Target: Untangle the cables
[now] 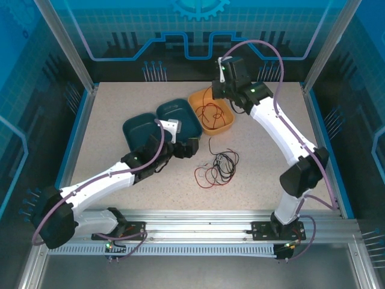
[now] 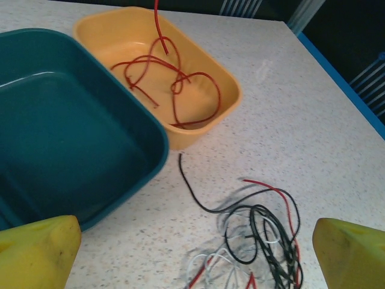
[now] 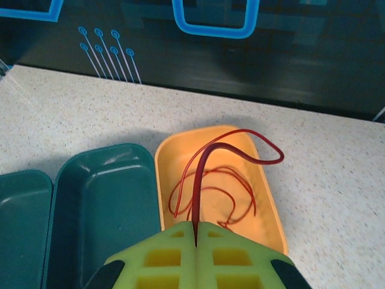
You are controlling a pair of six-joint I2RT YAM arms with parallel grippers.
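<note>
A tangle of black, red and whitish cables (image 1: pixel 218 168) lies on the table right of centre; in the left wrist view the tangle (image 2: pixel 264 235) sits low between my yellow fingers. My left gripper (image 1: pixel 194 149) hovers open just left of it, holding nothing, and shows wide open in its own view (image 2: pixel 192 265). A separate red cable (image 3: pixel 207 156) coils in the orange tray (image 3: pixel 157 168). My right gripper (image 3: pixel 197 232) is shut on another red cable, above the tray's far end (image 1: pixel 219 87).
Two teal trays (image 1: pixel 139 129) (image 1: pixel 180 114) stand side by side left of the orange tray (image 1: pixel 230 123); the nearer one (image 2: pixel 60 120) lies close to my left fingers. A loose black cable end (image 2: pixel 183 168) reaches toward the orange tray's corner (image 2: pixel 231 84). Blue rails border the table.
</note>
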